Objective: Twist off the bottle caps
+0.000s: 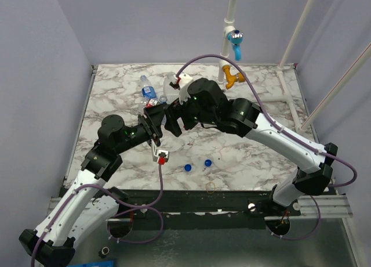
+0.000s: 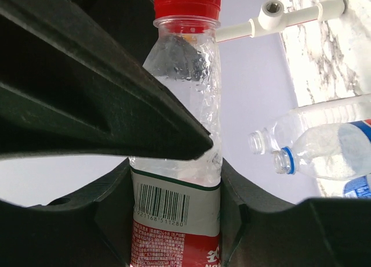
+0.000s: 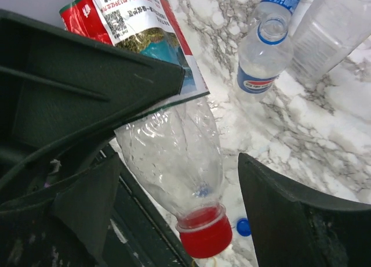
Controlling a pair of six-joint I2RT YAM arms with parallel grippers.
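Red-label bottle [image 2: 174, 232] barcode [image 2: 162, 204] reads 921168511280 (rest illegible).

The red-label bottle [image 2: 181, 98] shows clear, crinkly plastic, its cap [image 2: 186, 1] gleams in smooth red plastic, and the table [image 1: 116, 87] wears a smooth marble-patterned surface.

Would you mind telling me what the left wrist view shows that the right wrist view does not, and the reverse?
Left wrist only: a barcode and the white pipe. Right wrist only: a QR code and a loose blue cap on the table. Both: the red-labelled bottle with its red cap on, plus an uncapped blue-labelled bottle standing upright.
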